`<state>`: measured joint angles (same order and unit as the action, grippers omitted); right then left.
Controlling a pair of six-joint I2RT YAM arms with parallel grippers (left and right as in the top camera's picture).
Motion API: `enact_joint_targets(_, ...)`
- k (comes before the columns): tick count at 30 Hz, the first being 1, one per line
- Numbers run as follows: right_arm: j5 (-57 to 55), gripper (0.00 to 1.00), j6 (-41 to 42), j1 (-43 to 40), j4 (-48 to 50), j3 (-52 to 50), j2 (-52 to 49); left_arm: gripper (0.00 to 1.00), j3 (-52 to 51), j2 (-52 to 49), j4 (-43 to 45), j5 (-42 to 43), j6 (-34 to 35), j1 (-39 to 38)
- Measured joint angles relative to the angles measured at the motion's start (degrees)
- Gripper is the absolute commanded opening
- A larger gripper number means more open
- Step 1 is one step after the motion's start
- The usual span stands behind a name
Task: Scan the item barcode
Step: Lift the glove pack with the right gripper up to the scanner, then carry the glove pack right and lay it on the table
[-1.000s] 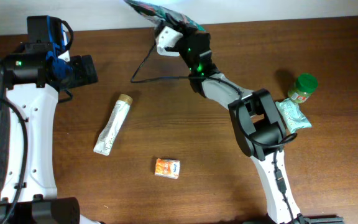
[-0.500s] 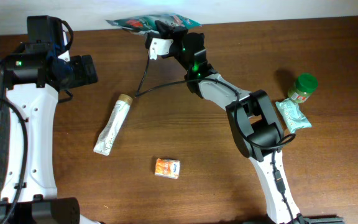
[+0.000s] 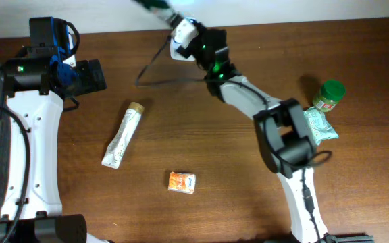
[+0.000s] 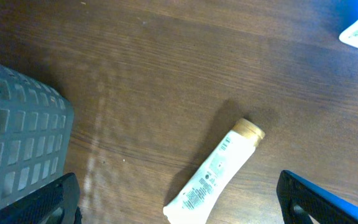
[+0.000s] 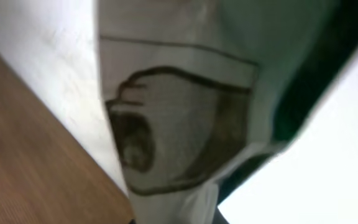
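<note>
My right gripper [image 3: 175, 21] is at the table's back edge, shut on a teal and white snack bag [image 3: 152, 4] that runs up-left, mostly out of the overhead view. That bag [image 5: 185, 106] fills the right wrist view as a blur of white and dark green, and no barcode shows on it. A white scanner is in view at the back edge, under the right gripper. Over the left side of the table my left gripper [image 3: 94, 75] is open and holds nothing. Its dark fingertips [image 4: 55, 200] frame a white tube [image 4: 216, 174] with a gold cap that lies on the wood below.
The white tube [image 3: 122, 136] lies left of centre, with a small orange box [image 3: 182, 182] nearer the front. A green-lidded jar [image 3: 329, 94] and a pale green packet [image 3: 319, 125] sit at the right. A grey basket [image 4: 17, 140] stands by the left arm.
The right gripper has swung the bag from being held level along the back edge to pointing up-left, mostly out of the overhead view. The left arm has not moved.
</note>
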<state>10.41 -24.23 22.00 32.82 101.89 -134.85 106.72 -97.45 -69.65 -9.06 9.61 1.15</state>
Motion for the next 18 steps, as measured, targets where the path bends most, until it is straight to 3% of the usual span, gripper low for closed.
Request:
enact_joint_targets(3,-0.2,0.04,9.1,-2.7,-14.0,0.3,9.0,0.99,0.0,0.0,0.0,0.0,0.0,0.0)
enact_joint_targets(10,-3.7,0.04,14.7,-4.5,-56.0,1.4,27.2,0.99,0.0,0.0,0.0,0.0,0.0,0.0)
enact_joint_targets(11,-5.6,0.04,15.3,-4.3,-65.9,1.4,30.4,0.99,0.0,0.0,0.0,0.0,0.0,0.0)
enact_joint_targets(18,-7.6,0.04,21.1,-9.4,-100.1,0.7,34.1,0.99,0.0,0.0,0.0,0.0,0.0,0.0)
